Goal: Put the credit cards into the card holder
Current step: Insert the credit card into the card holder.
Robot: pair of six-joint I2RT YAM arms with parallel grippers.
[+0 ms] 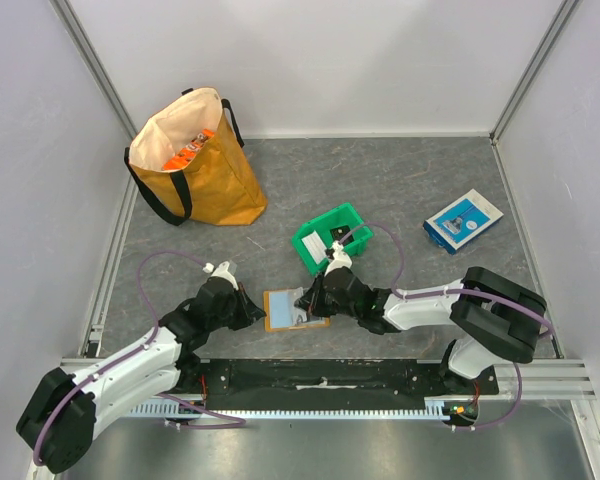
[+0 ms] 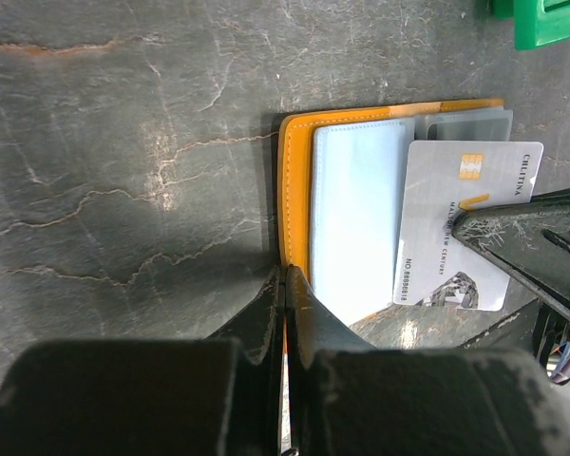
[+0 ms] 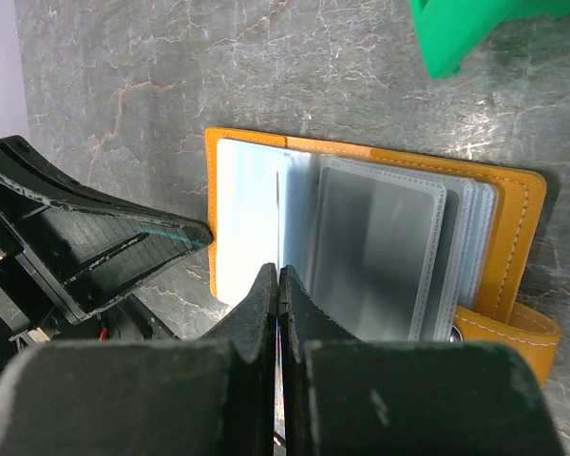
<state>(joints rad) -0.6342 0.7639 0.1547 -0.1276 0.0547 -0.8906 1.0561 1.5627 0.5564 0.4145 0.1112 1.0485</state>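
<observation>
The left end effector (image 2: 285,281) is pinched tight on the edge of the flat orange folding card holder (image 2: 296,190), which lies open on the grey surface (image 2: 123,142). The right end effector (image 3: 278,277) is clamped on a thin white credit card (image 2: 456,228) lying partly over the holder's clear sleeves (image 3: 380,247).

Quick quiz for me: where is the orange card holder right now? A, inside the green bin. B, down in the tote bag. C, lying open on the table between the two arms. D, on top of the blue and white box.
C: the card holder lies spread open on the table, clear sleeves showing, between the left end effector and the right end effector.
</observation>
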